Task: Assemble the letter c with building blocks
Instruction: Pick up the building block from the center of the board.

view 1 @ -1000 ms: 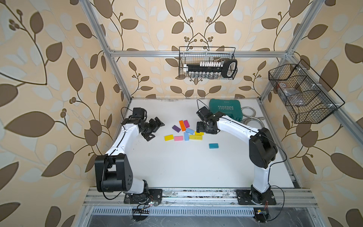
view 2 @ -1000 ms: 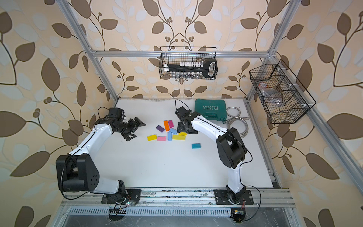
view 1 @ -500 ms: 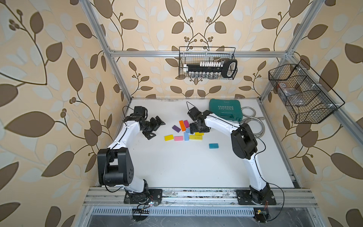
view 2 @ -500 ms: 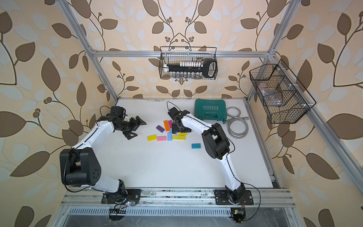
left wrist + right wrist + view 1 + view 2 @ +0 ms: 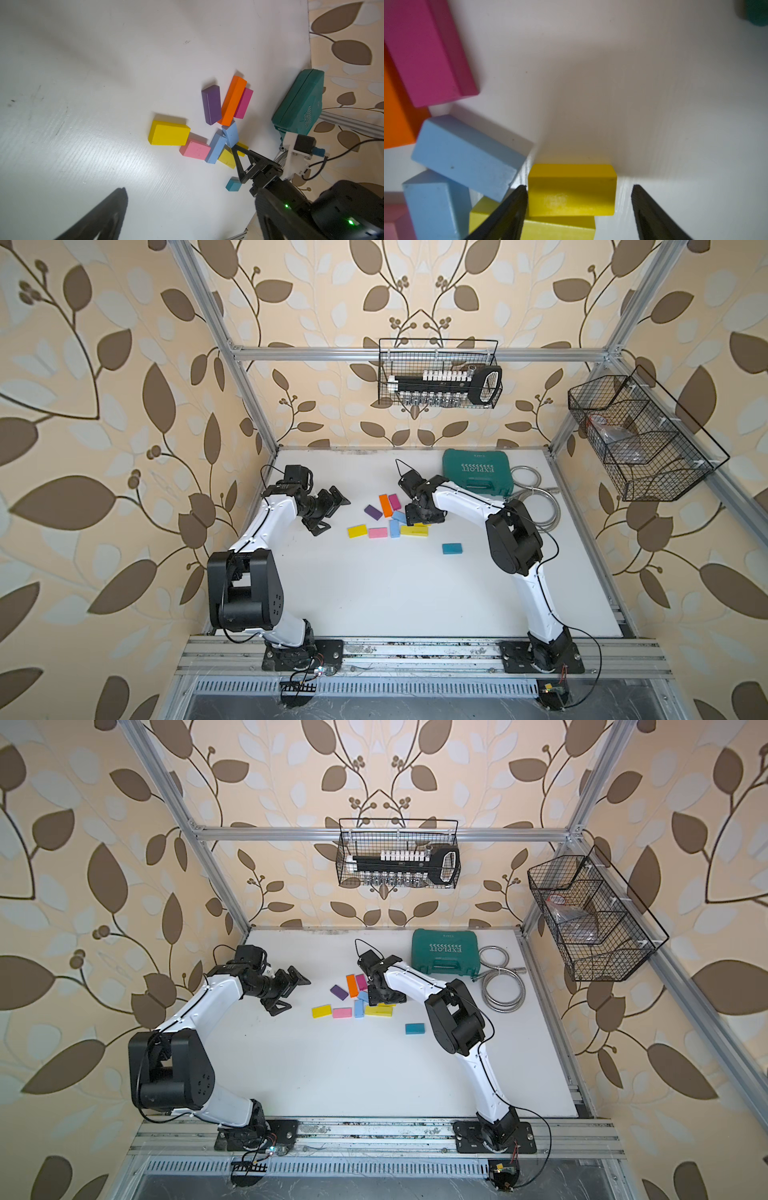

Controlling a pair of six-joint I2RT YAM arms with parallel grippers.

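The building blocks lie in a loose cluster mid-table in both top views: a yellow block (image 5: pixel 357 531), pink (image 5: pixel 377 532), two light blue (image 5: pixel 394 528), purple (image 5: pixel 372 512), an orange bar (image 5: pixel 385 506), magenta (image 5: pixel 394 502) and a yellow bar (image 5: pixel 413 531). A teal block (image 5: pixel 451 548) lies apart to the right. My right gripper (image 5: pixel 579 187) is open, down over the cluster's right end. It straddles a small yellow block (image 5: pixel 571 193) that lies just behind the yellow bar (image 5: pixel 558 228). One finger (image 5: pixel 517 199) touches that block and the other stands apart. My left gripper (image 5: pixel 332 514) is wide open and empty, left of the cluster.
A green tool case (image 5: pixel 478 472) sits at the back right with a coiled metal hose (image 5: pixel 536 506) beside it. Wire baskets hang on the back wall (image 5: pixel 440 373) and the right wall (image 5: pixel 640 439). White table (image 5: pixel 395 593) stretches to the front rail.
My right gripper has moved left and down onto the cluster's right end, and its jaws have narrowed around the small yellow block. The left arm has hardly moved.
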